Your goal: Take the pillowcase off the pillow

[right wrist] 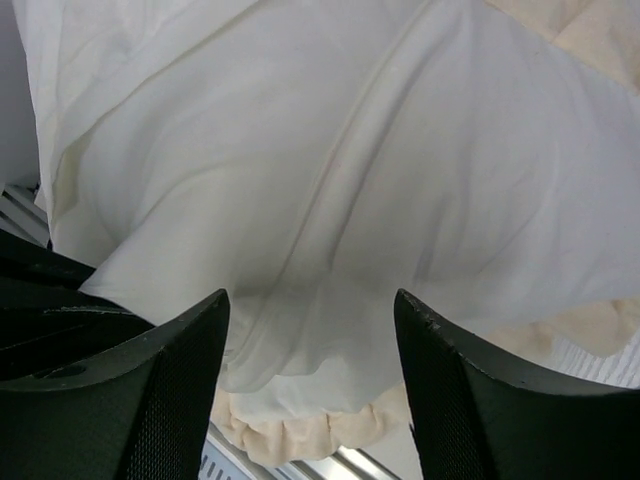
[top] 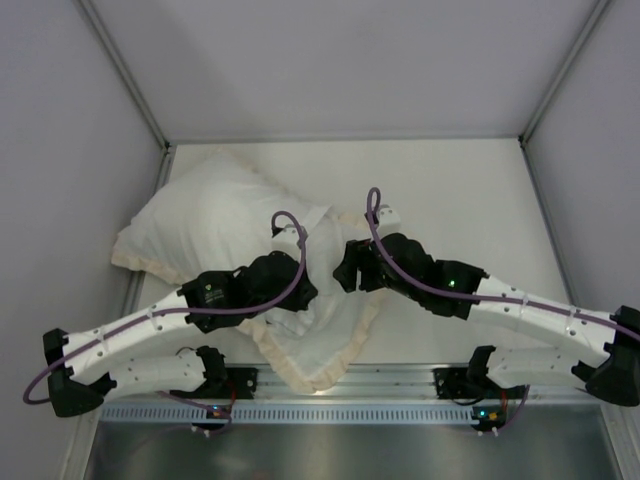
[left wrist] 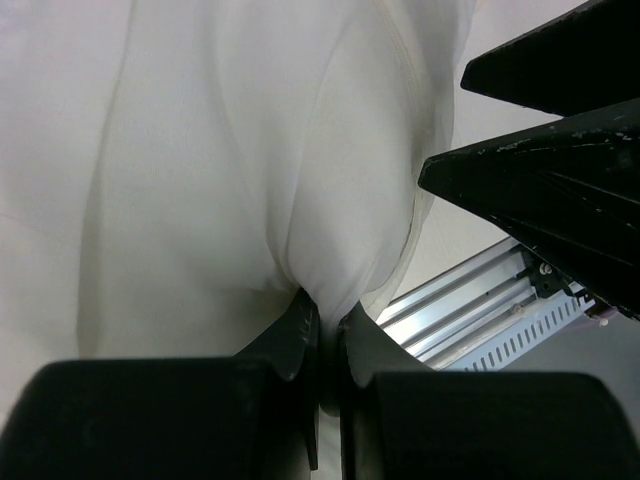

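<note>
Pillowcase [top: 200, 225] sprawled over left half of table [top: 470, 200], cream frill [top: 300, 375] reaching near edge. Left gripper [left wrist: 322, 315] pressed together, pinching a fold of its white face. Right gripper [right wrist: 311, 300] spread wide above same cloth.

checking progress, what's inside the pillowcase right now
The pillowcase bulges plump at its far-left end, so something fills it, but its white fabric hides that filling. The left claw pinches a fold.

Top camera looks down over the whole desk [top: 450, 200]; both wrist cameras sit close against the pillowcase [top: 330, 325].
</note>
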You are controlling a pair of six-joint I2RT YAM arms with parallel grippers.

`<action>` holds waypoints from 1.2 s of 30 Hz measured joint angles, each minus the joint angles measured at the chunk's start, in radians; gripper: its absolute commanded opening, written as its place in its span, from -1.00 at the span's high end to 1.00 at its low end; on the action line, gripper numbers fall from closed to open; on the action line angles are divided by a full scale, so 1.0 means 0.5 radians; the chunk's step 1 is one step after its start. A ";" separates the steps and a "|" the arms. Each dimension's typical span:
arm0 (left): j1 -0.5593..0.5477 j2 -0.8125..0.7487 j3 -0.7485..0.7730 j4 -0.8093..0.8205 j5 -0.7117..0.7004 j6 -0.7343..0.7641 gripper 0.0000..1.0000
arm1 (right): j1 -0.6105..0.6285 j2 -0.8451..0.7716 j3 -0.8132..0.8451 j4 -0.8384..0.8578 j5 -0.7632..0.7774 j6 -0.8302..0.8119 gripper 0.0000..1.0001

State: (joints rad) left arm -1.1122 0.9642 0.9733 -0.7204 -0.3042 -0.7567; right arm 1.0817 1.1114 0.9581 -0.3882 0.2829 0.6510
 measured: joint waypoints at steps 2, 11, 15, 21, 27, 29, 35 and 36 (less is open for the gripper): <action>0.000 0.000 -0.002 0.004 0.000 0.000 1.00 | 0.004 -0.002 0.000 0.002 0.001 0.008 -0.30; -0.003 -0.029 -0.011 0.002 0.002 -0.001 1.00 | 0.004 0.140 -0.001 0.014 0.024 0.045 -0.15; -0.004 -0.067 -0.034 0.002 0.002 -0.001 1.00 | 0.004 0.220 0.002 0.010 0.076 0.075 0.37; -0.004 -0.189 -0.070 0.003 0.002 -0.002 1.00 | 0.002 0.141 -0.052 -0.032 0.269 0.150 1.00; -0.003 -0.349 -0.072 -0.015 0.021 -0.018 1.00 | -0.092 -0.012 -0.230 -0.034 0.399 0.187 1.00; -0.003 -0.428 -0.072 -0.031 0.039 -0.026 1.00 | -0.165 -0.018 -0.284 -0.032 0.420 0.191 1.00; -0.003 -0.619 0.005 -0.170 0.071 -0.060 1.00 | -0.461 -0.008 -0.320 0.007 0.417 0.166 1.00; -0.004 -0.658 0.025 -0.197 0.070 -0.068 1.00 | -0.524 -0.005 -0.323 0.008 0.414 0.149 1.00</action>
State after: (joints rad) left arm -1.1141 0.6350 0.9859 -0.8188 -0.2691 -0.7906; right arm 0.8196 1.1091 0.7963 -0.3843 0.4896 0.7254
